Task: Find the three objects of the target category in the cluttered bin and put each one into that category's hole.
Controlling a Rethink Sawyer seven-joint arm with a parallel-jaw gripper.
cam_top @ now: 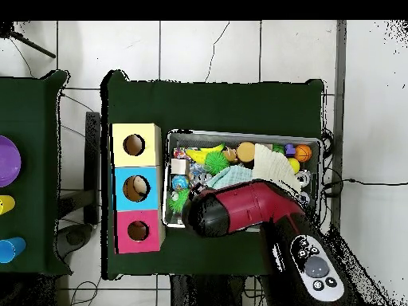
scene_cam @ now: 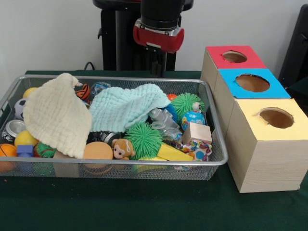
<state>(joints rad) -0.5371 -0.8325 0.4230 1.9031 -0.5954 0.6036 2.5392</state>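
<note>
The wire mesh bin (scene_cam: 211, 162) is full of clutter. A large crinkled cream-yellow cloth (scene_cam: 57, 114) lies over its left part. A mint-blue cloth (scene_cam: 126, 107) lies in the middle. A small multicoloured speckled fabric piece (scene_cam: 196, 150) sits at the front right corner, under a wooden block (scene_cam: 198, 132). My gripper (scene_cam: 157, 69) hangs from the red and black wrist just behind the bin's far rim, apart from the cloths. In the overhead view the arm (cam_top: 239, 209) covers the gripper and part of the bin (cam_top: 320, 143); the cream cloth (cam_top: 272, 167) shows there.
Three wooden boxes with holes stand right of the bin: red-topped (scene_cam: 234, 57), blue-topped (scene_cam: 252, 83), yellow-topped (scene_cam: 275, 117). The bin also holds two green spiky balls (scene_cam: 143, 139), a monkey toy (scene_cam: 122, 148), a globe ball (scene_cam: 193, 118), a can (scene_cam: 13, 128) and small balls.
</note>
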